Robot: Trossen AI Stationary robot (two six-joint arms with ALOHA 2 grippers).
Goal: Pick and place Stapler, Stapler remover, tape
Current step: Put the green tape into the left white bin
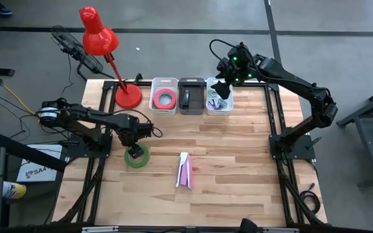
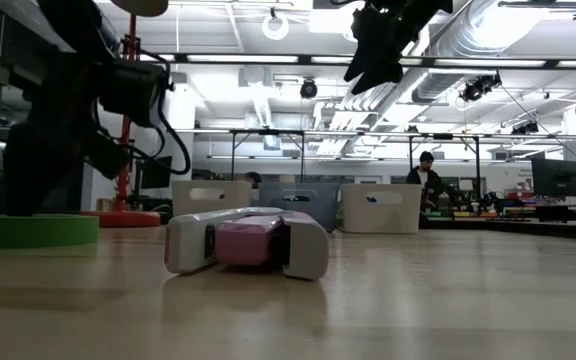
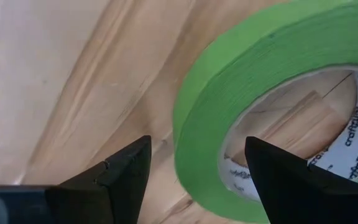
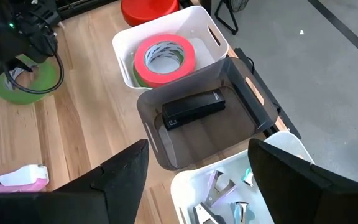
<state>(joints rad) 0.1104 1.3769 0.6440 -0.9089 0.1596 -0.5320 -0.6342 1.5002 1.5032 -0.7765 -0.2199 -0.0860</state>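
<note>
Green tape (image 1: pixel 136 156) and pink stapler (image 1: pixel 184 171) remain on table (image 1: pixel 238 162), other items binned; left gripper (image 1: pixel 133 138) fingers spread straddling the roll's wall, right gripper (image 1: pixel 223 87) spread above bins, empty.

Three bins (image 1: pixel 192 96) in a row at table's (image 1: pixel 238 162) back edge, lamp (image 1: pixel 102 48) left of them. Left bin holds tape rolls (image 1: pixel 165 98), middle a stapler (image 4: pixel 193 108), right staple removers (image 4: pixel 219 199). Another tape roll (image 1: pixel 136 156) mid-left; stapler (image 1: pixel 184 170) centre.
</note>
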